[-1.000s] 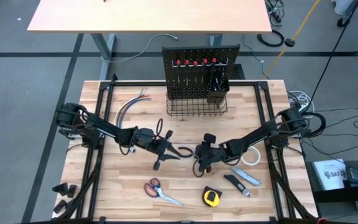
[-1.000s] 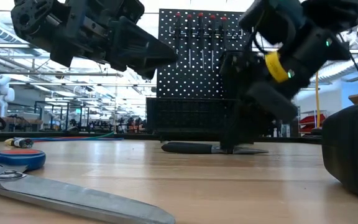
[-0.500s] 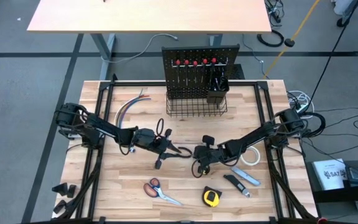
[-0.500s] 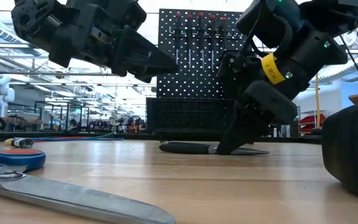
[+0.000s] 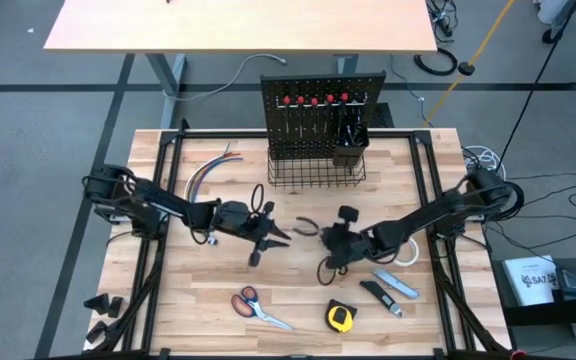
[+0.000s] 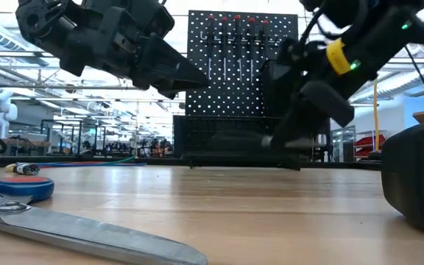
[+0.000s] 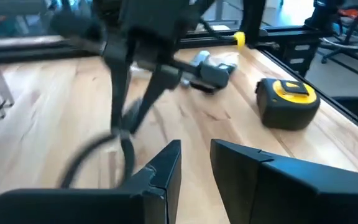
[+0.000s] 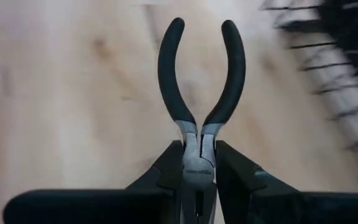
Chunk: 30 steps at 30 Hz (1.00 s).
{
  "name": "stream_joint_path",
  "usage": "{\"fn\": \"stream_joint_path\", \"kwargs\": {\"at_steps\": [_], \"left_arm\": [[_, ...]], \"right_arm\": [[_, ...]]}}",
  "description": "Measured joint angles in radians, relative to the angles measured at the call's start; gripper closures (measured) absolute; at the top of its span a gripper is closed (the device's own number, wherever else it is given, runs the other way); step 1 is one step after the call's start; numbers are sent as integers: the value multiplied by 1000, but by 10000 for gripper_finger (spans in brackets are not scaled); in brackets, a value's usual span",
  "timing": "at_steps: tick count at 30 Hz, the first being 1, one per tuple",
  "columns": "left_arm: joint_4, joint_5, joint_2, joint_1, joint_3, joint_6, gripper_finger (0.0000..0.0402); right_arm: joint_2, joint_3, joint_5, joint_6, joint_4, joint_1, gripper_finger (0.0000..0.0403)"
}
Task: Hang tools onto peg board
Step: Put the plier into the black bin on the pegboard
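Observation:
My right gripper [image 8: 199, 149] is shut on black-handled pliers [image 8: 201, 74], held above the middle of the wooden table [image 5: 183, 290]; they also show in the high view [image 5: 304, 227]. My left gripper [image 5: 280, 238] hovers just left of the pliers' handles, fingers a little apart and empty [image 7: 196, 158]. The black peg board [image 5: 323, 100] stands upright at the table's far edge with a wire basket [image 5: 313, 172] at its base. Red-handled tools hang on it. My right gripper pinches the pliers' silver head [image 8: 197, 165] between its two fingers, just past the pivot. The fingers lie along the pliers and come slanting down from the table's right. The handles [image 8: 169, 62] spread away from the fingers toward my left gripper. The pliers [image 6: 271, 141] are level, clear of the table.
Orange-handled scissors [image 5: 258, 308], a yellow tape measure [image 5: 340, 318], a grey-blue utility knife [image 5: 393, 288] and a white tape roll [image 5: 405, 252] lie on the near half of the table. Coloured wires [image 5: 208, 170] lie at the far left.
My right gripper has risen and gone a little toward the table's right edge with the pliers. The pliers, which lay on the table, are now lifted clear and held level.

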Motion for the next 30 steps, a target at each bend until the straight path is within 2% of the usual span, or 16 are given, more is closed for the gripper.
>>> {"fn": "stream_joint_path", "kwargs": {"at_steps": [7,11,16,21,25,30], "left_arm": [[-67,-77,-23,46,0,-263,307],[-100,-79,-10,56,0,-313,307],[-18,-80,33,17,-1,-179,298],[179,-152,78,-12,-1,-158,256],[332,-260,88,-9,-1,-287,220],[422,-264,88,-14,0,-343,197]], "right_arm": [[-51,1,350,4,-8,102,346],[-51,0,503,9,-3,143,346],[-51,1,573,45,26,150,346],[-47,1,595,64,94,150,346],[-24,1,672,3,212,169,346],[-3,2,714,-77,333,177,346]]}}
